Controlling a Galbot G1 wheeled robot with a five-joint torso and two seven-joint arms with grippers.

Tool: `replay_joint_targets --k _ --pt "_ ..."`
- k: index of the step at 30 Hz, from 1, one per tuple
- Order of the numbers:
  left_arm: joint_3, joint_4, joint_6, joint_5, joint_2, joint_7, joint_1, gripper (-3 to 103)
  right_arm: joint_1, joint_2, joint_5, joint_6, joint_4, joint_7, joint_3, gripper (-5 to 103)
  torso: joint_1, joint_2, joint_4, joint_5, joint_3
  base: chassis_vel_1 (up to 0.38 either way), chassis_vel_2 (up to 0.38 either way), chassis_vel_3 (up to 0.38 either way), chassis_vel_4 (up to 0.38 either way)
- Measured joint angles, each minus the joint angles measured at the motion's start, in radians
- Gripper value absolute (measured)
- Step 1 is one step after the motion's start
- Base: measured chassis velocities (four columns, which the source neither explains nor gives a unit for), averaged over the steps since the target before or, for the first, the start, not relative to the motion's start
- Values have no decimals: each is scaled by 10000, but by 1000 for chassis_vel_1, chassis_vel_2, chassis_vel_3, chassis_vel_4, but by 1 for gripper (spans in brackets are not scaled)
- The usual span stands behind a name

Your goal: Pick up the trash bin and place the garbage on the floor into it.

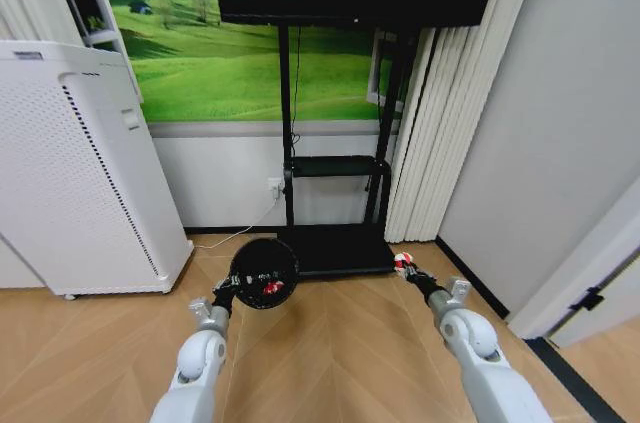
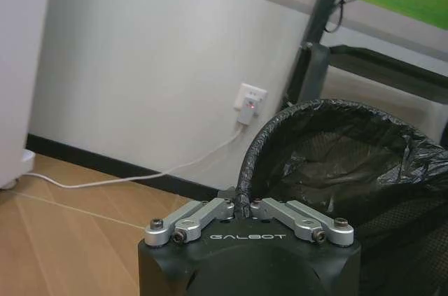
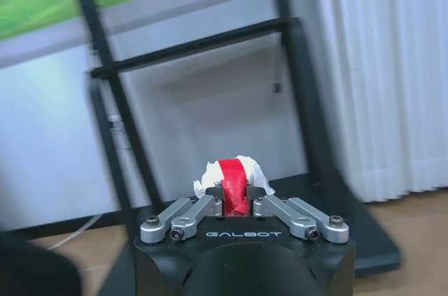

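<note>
My left gripper [image 1: 233, 286] is shut on the rim of the trash bin [image 1: 264, 274], a small black round wastebasket with a dark liner, held off the floor. Red litter [image 1: 272, 288] lies inside it. The left wrist view shows the left gripper [image 2: 243, 206] pinching the trash bin's rim [image 2: 294, 110]. My right gripper [image 1: 404, 265] is shut on a piece of garbage, a red-and-white wrapper [image 1: 403, 261], held to the right of the bin. In the right wrist view the wrapper [image 3: 233, 178] sticks up between the right gripper [image 3: 238, 201] fingers.
A black TV stand [image 1: 335, 248] with a flat base sits straight ahead against the wall. A white cabinet unit [image 1: 85, 173] stands at the left. White curtains [image 1: 445, 133] hang at the right, with a door frame [image 1: 590, 273] further right. A white cable [image 2: 112, 180] runs from a wall socket [image 2: 250, 103].
</note>
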Motion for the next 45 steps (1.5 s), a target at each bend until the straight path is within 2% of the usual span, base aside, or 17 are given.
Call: replay_joint_targets --k 7,14,17,19,20,21,24,32,36,39,40,43,44,45 --pt "767 457 0 24 -112 -114 -453 3 -163 55 -164 247 890 -539 -673 15 0 0 0 2 1 0 0 0 0" --pt "1258 906 23 62 -198 -164 -820 3 -148 -465 -170 251 2002 -1084 -1352 15 0 0 0 0 0 0 0 0 0" --pt "1371 1003 23 69 -214 -163 -887 3 -92 -617 -553 404 2055 -1333 -1720 15 0 0 1 0 1 0 0 0 0" --pt "1603 1059 23 75 -222 -168 -940 3 1 -840 -1297 726 1943 -1595 -2448 15 0 0 1 -1 1 0 0 0 0" --pt "1603 1059 23 75 -222 -168 -940 3 1 -840 -1297 726 1943 -1595 -2448 15 0 0 1 -1 1 0 0 0 0" --pt "1754 1068 23 89 -251 -176 -951 3 42 -838 -1772 881 1829 -1607 -2876 15 0 0 1 1 1 0 0 0 0" --pt "1969 1072 23 116 -319 -192 -944 3 108 -702 -2331 982 1694 -1521 -3524 15 0 0 0 0 1 0 0 0 0" --pt "2089 1021 23 172 -378 -231 -867 3 264 -459 -2746 980 1445 -1388 -4000 15 0 0 2 0 1 0 0 0 0" --pt "2122 884 26 163 -383 -281 -811 3 411 -354 -3000 911 1164 -1023 -4161 24 0 0 1 0 1 0 0 0 0" --pt "2079 799 34 166 -386 -295 -704 3 475 -262 -3078 813 883 -350 -4289 40 0 0 1 0 1 0 0 0 0" --pt "2079 799 34 166 -386 -295 -704 3 475 -262 -3078 813 883 -350 -4289 40 0 0 1 0 1 0 0 0 0" --pt "2084 784 34 172 -392 -293 -706 3 534 -266 -3093 793 838 -254 -4293 57 0 0 1 0 1 0 0 0 0" --pt "2084 784 34 172 -392 -293 -706 3 534 -266 -3093 793 838 -254 -4293 57 0 0 1 0 1 0 0 0 0" --pt "2094 784 38 172 -392 -293 -720 3 554 -268 -3090 782 819 -210 -4302 62 0 0 1 0 1 0 0 0 0"
